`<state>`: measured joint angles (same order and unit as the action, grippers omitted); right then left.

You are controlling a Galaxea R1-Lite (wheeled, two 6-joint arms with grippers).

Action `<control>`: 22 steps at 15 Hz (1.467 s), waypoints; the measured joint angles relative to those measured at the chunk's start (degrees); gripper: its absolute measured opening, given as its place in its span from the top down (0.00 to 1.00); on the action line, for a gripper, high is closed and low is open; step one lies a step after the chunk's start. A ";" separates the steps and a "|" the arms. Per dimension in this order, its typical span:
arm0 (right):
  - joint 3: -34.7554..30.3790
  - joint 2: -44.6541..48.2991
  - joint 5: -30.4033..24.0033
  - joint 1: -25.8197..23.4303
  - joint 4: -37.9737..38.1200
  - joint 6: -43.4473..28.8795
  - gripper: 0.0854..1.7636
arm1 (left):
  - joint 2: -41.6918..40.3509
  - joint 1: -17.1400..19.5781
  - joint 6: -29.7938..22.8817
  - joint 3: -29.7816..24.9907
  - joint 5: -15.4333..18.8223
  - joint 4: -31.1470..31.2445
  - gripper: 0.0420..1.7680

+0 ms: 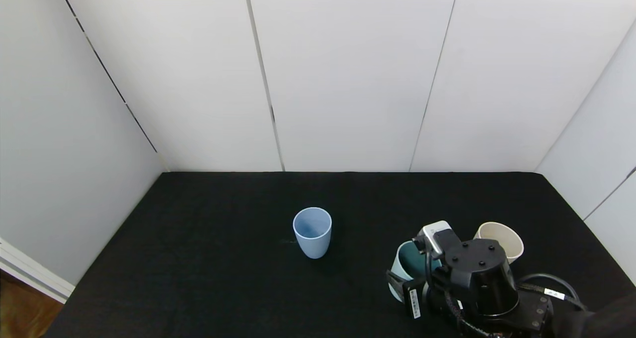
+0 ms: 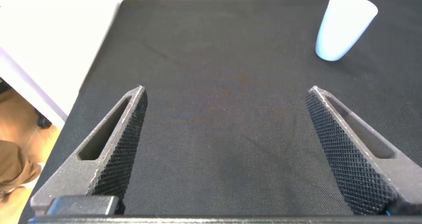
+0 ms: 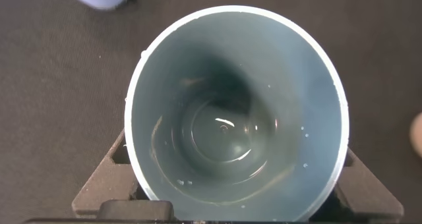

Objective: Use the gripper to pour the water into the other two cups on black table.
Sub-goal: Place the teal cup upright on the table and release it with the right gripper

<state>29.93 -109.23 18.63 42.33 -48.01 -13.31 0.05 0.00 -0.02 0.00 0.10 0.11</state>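
Observation:
My right gripper (image 1: pixel 413 278) is shut on the teal-green cup (image 1: pixel 408 264) at the front right of the black table (image 1: pixel 208 258). In the right wrist view its fingers (image 3: pixel 105 184) press both sides of the cup (image 3: pixel 165 85), with my gripper (image 3: pixel 234 188) around it. A little water (image 3: pixel 224 128) glints in the bottom. The light blue cup (image 1: pixel 312 231) stands upright mid-table, well left of the gripper. The cream-beige cup (image 1: pixel 501 239) stands just behind and right of the gripper. My left gripper (image 2: pixel 225 99) is open and empty above the table; it is out of the head view.
White wall panels (image 1: pixel 348 79) close the table at the back and both sides. The light blue cup (image 2: pixel 343 26) shows far off in the left wrist view. The table's left edge (image 2: pixel 99 72) drops to a wooden floor.

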 joint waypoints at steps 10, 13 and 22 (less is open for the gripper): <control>-0.61 -4.14 0.16 -0.95 -1.19 0.09 0.33 | 0.00 0.00 0.00 0.00 0.00 -0.01 0.03; -0.24 -4.88 0.17 -1.06 -1.88 0.11 0.33 | -0.02 0.00 0.00 0.00 0.00 0.00 0.03; -0.30 -6.40 0.24 -1.07 -3.06 0.37 0.20 | -0.02 0.00 -0.02 0.00 0.00 0.00 0.03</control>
<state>29.62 -115.63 18.87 41.25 -51.07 -12.95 0.02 0.00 -0.05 0.00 0.10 0.11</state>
